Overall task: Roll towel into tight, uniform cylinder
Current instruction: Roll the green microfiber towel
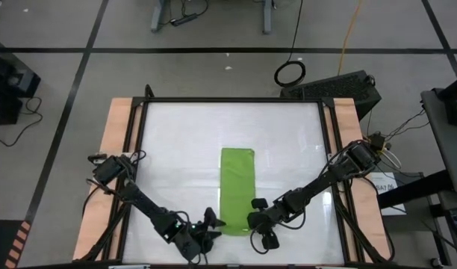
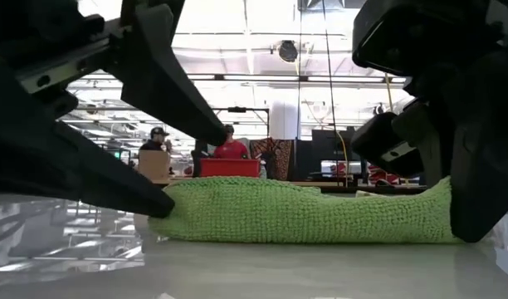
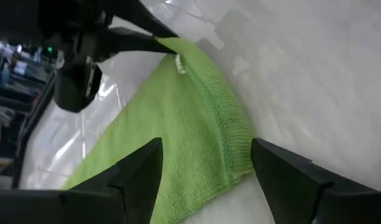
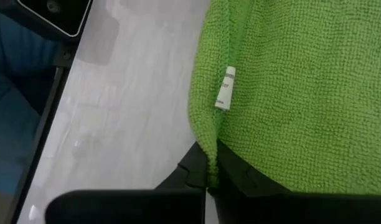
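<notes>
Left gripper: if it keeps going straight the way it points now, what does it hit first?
The towel. The left gripper is open, its fingers straddling the near corner, so it likely meets that hem first. Beyond lies the right gripper, farther off; depth is uncertain.

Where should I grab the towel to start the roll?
Take the towel by its two near-end corners, coming in from each side. It lies flat as a long strip, and that short edge sits between the left gripper and right gripper.
</notes>
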Action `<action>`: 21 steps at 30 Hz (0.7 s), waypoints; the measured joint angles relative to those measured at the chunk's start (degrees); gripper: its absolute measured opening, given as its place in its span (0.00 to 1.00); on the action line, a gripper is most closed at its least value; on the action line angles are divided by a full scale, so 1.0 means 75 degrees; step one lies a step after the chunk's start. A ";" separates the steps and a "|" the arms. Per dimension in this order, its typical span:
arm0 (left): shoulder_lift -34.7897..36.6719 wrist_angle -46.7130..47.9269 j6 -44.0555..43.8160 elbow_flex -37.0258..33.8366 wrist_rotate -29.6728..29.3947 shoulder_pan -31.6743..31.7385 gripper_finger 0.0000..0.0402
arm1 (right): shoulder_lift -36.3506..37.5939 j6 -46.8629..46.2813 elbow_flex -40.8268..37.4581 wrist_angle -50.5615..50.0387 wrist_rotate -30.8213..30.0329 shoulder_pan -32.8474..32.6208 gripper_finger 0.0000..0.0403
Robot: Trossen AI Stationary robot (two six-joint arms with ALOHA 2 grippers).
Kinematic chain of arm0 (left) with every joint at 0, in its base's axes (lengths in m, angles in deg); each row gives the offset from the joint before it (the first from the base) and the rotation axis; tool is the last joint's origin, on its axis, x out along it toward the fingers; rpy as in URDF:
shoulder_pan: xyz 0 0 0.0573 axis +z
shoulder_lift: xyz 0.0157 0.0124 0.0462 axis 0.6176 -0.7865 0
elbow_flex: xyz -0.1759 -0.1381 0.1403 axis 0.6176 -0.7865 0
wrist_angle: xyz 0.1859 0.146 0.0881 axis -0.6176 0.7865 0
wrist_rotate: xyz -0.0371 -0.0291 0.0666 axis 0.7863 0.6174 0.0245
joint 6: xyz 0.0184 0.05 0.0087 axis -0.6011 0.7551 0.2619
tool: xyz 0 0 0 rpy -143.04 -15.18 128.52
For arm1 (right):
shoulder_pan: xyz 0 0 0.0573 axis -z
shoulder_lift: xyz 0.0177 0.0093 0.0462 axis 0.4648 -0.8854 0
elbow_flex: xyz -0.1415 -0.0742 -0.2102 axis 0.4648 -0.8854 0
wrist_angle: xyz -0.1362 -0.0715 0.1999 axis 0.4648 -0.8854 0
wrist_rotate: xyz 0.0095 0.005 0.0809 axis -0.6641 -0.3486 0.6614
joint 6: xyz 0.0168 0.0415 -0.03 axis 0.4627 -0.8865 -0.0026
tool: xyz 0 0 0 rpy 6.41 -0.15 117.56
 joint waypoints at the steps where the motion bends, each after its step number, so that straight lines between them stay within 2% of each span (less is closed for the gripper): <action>1: 0.0000 0.0084 0.0108 0.0002 0.0013 -0.0005 0.62 | 0.0000 -0.0041 0.0000 0.0000 0.0002 0.0012 0.01; 8: -0.0003 0.0647 0.0204 -0.0003 0.0501 0.0025 0.51 | 0.0000 -0.0201 0.0000 0.0022 0.0180 0.0132 0.00; 12: -0.0003 0.0632 0.0917 -0.0003 0.0567 -0.0107 0.45 | 0.0000 -0.0258 0.0000 0.0037 0.0210 0.0209 0.00; 21: -0.0003 0.0699 0.1998 -0.0009 0.0890 -0.0127 0.43 | 0.0000 -0.0342 0.0000 0.0047 0.0378 0.0384 0.00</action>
